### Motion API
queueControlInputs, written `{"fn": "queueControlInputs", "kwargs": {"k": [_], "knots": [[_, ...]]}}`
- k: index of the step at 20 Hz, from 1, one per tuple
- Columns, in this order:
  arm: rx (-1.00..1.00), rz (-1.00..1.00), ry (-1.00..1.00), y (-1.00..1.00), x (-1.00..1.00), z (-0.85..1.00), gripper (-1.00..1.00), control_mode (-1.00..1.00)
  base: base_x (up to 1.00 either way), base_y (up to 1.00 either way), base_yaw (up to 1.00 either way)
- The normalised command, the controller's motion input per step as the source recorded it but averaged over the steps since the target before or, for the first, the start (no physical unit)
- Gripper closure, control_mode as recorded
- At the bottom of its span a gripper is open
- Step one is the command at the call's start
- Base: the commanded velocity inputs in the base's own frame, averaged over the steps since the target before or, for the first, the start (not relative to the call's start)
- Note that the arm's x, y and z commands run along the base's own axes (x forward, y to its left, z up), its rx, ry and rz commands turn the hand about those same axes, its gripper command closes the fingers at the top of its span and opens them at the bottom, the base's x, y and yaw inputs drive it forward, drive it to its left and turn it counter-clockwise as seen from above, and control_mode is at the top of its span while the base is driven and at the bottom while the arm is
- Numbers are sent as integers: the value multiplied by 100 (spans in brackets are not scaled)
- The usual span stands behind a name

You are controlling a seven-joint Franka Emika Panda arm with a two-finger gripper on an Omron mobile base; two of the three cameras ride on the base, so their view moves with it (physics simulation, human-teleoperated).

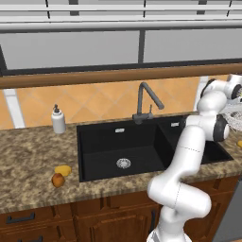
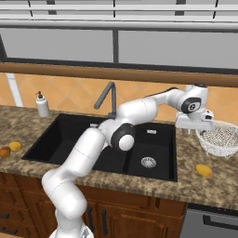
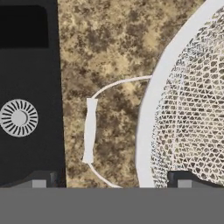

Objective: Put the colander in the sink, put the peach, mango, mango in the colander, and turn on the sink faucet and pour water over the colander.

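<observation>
Left base view: black rectangular double-basin sink [image 1: 142,146] empty; orange-red peach [image 1: 58,180] and yellow oval mango [image 1: 63,169] left of it

Right base view: white wire-mesh colander [image 2: 219,138] on counter right of sink; second mango [image 2: 203,170] nearby

Hand view: gripper [image 3: 111,180] wide open, empty, fingertips straddling colander rim, presumably for a rim grasp

Both base cameras looked forward and down from behind the arm, left and right, sharing the sink [image 1: 118,142] and sink faucet [image 2: 107,96]. The hand camera hung close above the tabletop [image 3: 113,48], facing the colander [image 3: 188,109] rim.
</observation>
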Motion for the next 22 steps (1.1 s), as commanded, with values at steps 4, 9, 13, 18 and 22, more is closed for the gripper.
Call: {"fn": "queueControlInputs", "kwargs": {"k": [4, 9, 13, 18, 22], "knots": [[0, 5, 0, 0, 1, -14, -100, -100, 0, 0, 0], [0, 8, 0, -12, 20, -23, -100, -100, 0, 0, 0], [0, 6, 0, -6, 38, -16, -100, -100, 0, 0, 0], [0, 5, 0, -8, 26, -13, -100, -100, 0, 0, 0], [0, 0, 0, 0, 0, 0, -100, -100, 0, 0, 0]]}}
